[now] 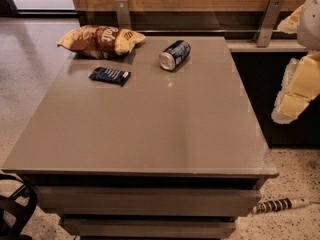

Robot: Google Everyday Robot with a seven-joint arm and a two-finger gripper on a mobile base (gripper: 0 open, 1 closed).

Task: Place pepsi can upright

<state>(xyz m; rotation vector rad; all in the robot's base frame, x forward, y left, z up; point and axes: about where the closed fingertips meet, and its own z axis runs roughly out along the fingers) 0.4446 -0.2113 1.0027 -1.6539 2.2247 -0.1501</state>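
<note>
The pepsi can [175,54] lies on its side at the back of the grey table [150,129], its silver end facing front-left. It is dark blue with white lettering. My gripper [292,96] shows as cream-coloured parts at the right edge of the view. It hangs beyond the table's right side, well apart from the can and about level with the table's middle. Nothing shows in it.
A brown and yellow chip bag [100,40] lies at the back left. A flat dark blue snack packet [110,75] lies in front of it, left of the can. A wooden wall with metal brackets [270,19] runs behind. A power strip [282,204] lies on the floor at the right.
</note>
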